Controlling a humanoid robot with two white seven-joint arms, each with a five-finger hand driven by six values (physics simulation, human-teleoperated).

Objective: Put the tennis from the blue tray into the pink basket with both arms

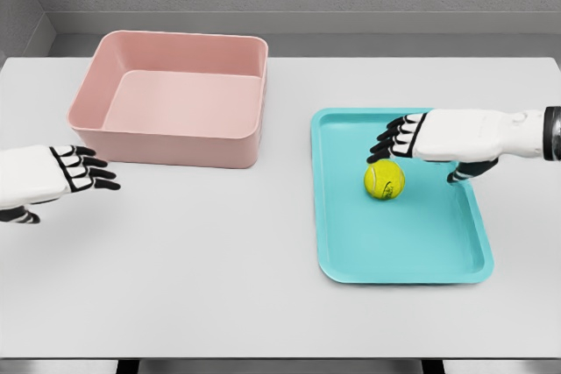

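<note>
Tennis ball sits in blue tray; right hand above it, fingers spread, apparently not touching; lower squarely, close around its middle; left hand open beside pink basket.

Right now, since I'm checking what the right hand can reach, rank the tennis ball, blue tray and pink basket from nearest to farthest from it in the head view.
1. Tennis ball: just under the right hand's fingertips.
2. Blue tray: beneath the hand.
3. Pink basket: far across the table, on the left.
</note>
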